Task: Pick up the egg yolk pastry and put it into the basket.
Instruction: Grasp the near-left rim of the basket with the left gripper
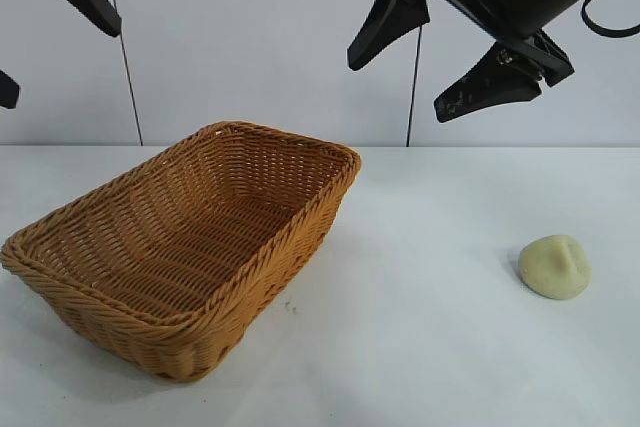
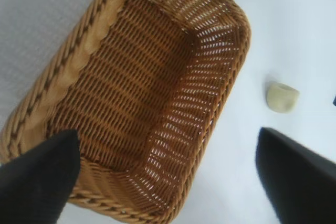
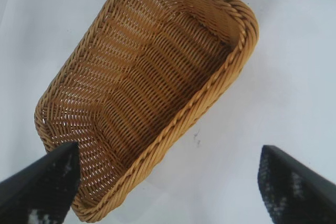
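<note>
On the table (image 1: 420, 347): woven basket (image 1: 190, 237), matte domed egg yolk pastry (image 1: 555, 266).

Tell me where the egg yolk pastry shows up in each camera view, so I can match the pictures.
Exterior view: the egg yolk pastry lies on the white table at lower right, well apart from the basket.
Left wrist view: it is the small pale lump at the right, beyond the basket's rim.
Right wrist view: not in it.
Shared landmark: the basket, empty in all three views.

The exterior camera is facing the table (image 1: 420, 347) from low and near. Both wrist cameras are looking steeply down, sharing the basket (image 2: 157, 93).
</note>
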